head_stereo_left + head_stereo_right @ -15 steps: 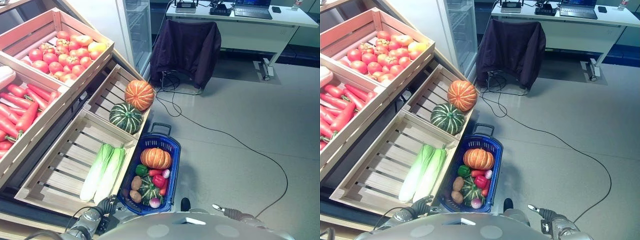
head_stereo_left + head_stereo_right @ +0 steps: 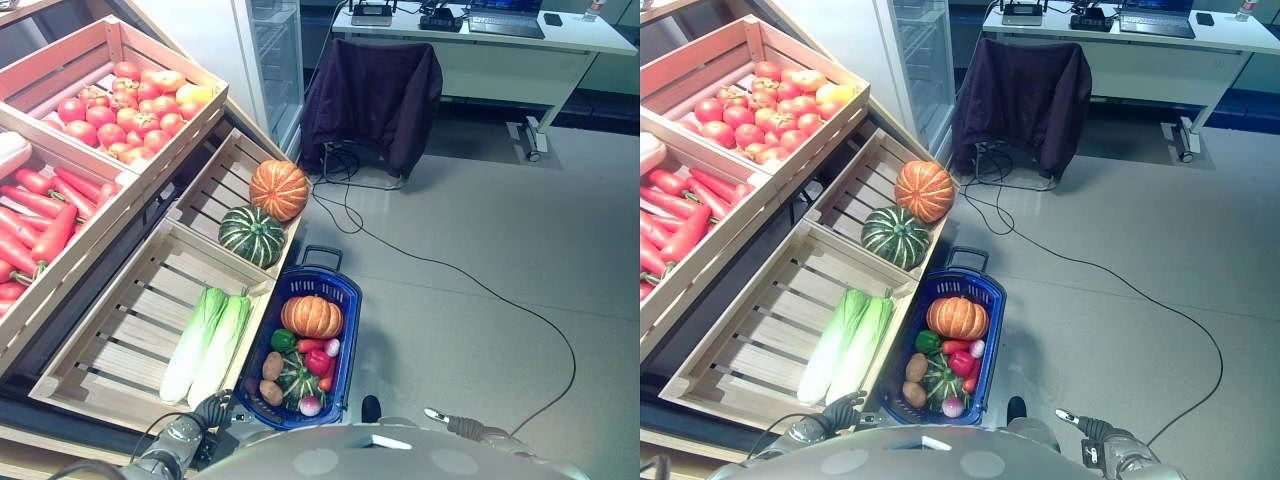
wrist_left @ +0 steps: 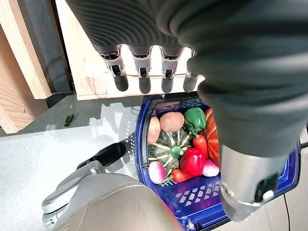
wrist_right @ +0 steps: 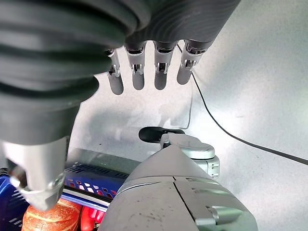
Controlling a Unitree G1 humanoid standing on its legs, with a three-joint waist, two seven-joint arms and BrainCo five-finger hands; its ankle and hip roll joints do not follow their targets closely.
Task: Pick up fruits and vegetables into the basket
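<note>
Blue plastic basket [image 2: 345, 300] sits on the floor beside the crate of napa cabbages [image 2: 208, 340], already crowded with an orange pumpkin [image 2: 311, 316]; another heavy piece could spill out. Left robot hand [image 3: 144, 77] and right robot hand [image 4: 149, 72] hang relaxed, empty.

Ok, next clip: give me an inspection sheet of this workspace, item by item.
Surface: grey floor; tiered wooden crates on the robot's left.
Job's things: blue basket on the floor holds an orange pumpkin, green squash, potatoes, peppers. In the crates: two pumpkins, two cabbages, tomatoes, red chili peppers.
Clutter: nothing seen.
Hands: left hand and right hand both open, empty, fingers straight.
Cables: black cable snaking across the floor.
Surroundings: chair with dark jacket, desk, glass-door fridge.
</note>
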